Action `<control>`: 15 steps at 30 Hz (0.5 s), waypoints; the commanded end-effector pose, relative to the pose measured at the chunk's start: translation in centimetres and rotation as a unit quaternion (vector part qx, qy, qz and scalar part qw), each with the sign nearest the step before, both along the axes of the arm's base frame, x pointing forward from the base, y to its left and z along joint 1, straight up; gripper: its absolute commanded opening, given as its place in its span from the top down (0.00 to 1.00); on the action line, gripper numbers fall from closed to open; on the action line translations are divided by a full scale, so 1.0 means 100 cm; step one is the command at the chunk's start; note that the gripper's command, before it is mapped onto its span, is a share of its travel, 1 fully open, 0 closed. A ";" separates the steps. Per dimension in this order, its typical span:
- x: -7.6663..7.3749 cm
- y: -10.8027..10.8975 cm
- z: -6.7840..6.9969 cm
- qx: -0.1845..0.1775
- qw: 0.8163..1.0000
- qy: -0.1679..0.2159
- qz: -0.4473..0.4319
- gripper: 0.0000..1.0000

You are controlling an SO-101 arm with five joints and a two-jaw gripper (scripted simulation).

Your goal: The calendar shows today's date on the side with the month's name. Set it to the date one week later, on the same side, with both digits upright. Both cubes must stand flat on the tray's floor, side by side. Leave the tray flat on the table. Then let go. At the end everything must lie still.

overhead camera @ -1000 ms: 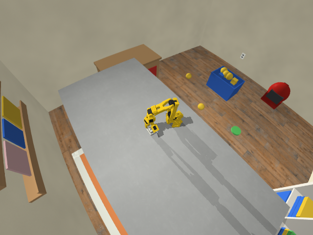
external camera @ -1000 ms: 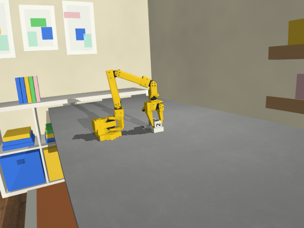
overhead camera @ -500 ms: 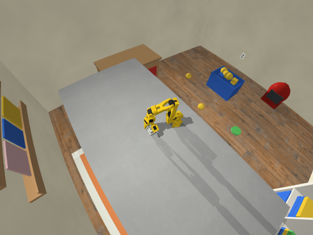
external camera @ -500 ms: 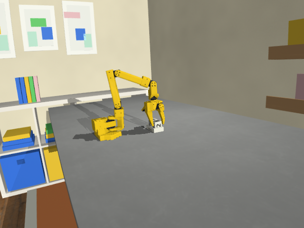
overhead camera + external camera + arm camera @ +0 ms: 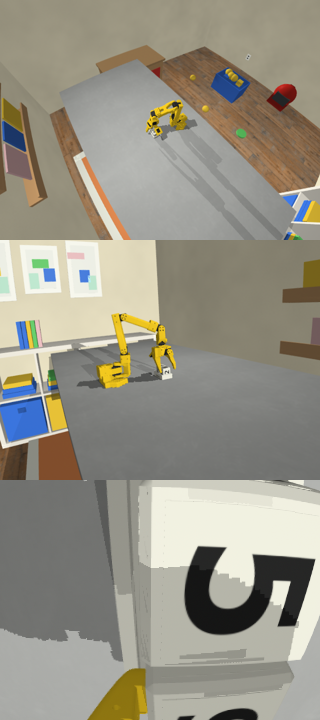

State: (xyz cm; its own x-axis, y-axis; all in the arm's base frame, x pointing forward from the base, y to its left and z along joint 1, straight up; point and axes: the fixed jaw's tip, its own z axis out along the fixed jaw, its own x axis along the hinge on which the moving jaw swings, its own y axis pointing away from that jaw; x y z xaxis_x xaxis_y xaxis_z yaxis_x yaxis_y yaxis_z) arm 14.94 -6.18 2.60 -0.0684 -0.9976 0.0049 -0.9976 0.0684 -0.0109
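Parted fingers of the gripper (image 5: pixel 154 133) (image 5: pixel 168 370) flank a likely light, rigid cube (image 5: pixel 166 370) (image 5: pixel 230 590), best pinched by opposite sides.

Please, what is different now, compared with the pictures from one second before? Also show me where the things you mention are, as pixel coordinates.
The gripper (image 5: pixel 154 133) (image 5: pixel 168 371) has opened wider: in the exterior view, its moving jaw has swung outward, away from the cube with the 2 (image 5: pixel 166 370). The arm's upper links, that cube and the white tray (image 5: pixel 166 377) look the same as before.
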 end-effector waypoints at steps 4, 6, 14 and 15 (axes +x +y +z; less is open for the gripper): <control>0.002 -0.002 0.002 -0.002 1.000 -0.008 0.000 0.64; 0.002 -0.002 0.005 -0.002 1.000 -0.008 0.000 0.64; 0.004 -0.003 0.027 -0.002 1.000 -0.008 0.000 0.64; 0.004 -0.003 0.031 -0.002 1.000 -0.008 0.000 0.64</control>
State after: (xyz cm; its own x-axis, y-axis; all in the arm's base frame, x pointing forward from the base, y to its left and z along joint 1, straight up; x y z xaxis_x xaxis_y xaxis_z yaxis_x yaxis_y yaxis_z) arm 14.64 -6.06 3.82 -0.0685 -0.9976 -0.0069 -0.9973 0.0683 0.0268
